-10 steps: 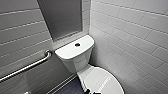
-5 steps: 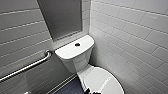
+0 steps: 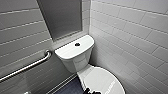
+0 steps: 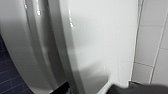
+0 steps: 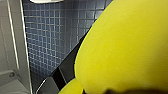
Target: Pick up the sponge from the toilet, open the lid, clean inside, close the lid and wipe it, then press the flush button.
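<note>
The white toilet [image 3: 75, 62] stands in a tiled corner, with the dark round flush button [image 3: 77, 44] in the middle of its tank top. Its oval lid [image 3: 102, 81] is slightly raised over the bowl. In the left wrist view the lid [image 4: 100, 37] is very close. My left gripper [image 4: 100, 88] is open, one dark finger [image 4: 61, 88] under the lid's rim and the other above it. The yellow sponge [image 5: 125, 45] looms large in the right wrist view, and my right gripper [image 5: 97, 86] is shut on it above the blue floor.
White tiled walls [image 3: 130, 37] close in behind and to the right of the toilet. A metal grab bar [image 3: 27, 67] runs along the left wall. Dark blue mosaic floor [image 5: 50, 37] lies beside the bowl. A grey panel [image 3: 62, 17] sits above the tank.
</note>
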Tool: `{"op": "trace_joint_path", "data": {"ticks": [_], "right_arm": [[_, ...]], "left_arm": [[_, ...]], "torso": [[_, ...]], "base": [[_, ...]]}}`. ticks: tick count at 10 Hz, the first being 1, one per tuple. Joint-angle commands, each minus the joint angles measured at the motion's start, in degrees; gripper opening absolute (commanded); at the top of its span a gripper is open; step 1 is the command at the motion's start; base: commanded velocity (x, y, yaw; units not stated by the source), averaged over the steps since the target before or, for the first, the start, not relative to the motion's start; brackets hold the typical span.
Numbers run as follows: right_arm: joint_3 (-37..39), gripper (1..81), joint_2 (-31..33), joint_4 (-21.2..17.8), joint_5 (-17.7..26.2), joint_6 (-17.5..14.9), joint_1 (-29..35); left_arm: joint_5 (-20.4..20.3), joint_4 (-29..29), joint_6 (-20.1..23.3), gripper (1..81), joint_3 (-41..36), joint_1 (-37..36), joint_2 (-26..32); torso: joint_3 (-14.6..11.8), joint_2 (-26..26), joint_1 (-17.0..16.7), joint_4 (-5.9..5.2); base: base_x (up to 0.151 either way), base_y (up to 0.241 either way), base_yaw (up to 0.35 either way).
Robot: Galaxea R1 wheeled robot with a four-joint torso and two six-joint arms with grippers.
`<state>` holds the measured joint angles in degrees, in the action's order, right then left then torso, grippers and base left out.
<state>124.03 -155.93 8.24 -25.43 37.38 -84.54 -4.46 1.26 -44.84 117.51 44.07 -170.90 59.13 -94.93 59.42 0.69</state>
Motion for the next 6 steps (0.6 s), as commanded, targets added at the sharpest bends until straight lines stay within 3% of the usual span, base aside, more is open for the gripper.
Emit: {"op": "trace_joint_path", "data": {"ticks": [1,6], "right_arm": [[-0.99,1.0,0.24,2.31,3.02,-0.02,0.38],[-0.82,1.0,0.42,2.04,2.40,0.59,0.11]], "left_arm": [[-3.36,0.50,0.36,81.1,-7.19,-9.65,-2.00],[-6.44,0.41,-2.71,81.1,-16.95,-10.80,4.51]], "torso": [[0.00,0.00,0.00,0.00],[0.05,0.00,0.02,0.00]], "base": [[0.000,0.000,0.000],[0.000,0.000,0.000]]}}
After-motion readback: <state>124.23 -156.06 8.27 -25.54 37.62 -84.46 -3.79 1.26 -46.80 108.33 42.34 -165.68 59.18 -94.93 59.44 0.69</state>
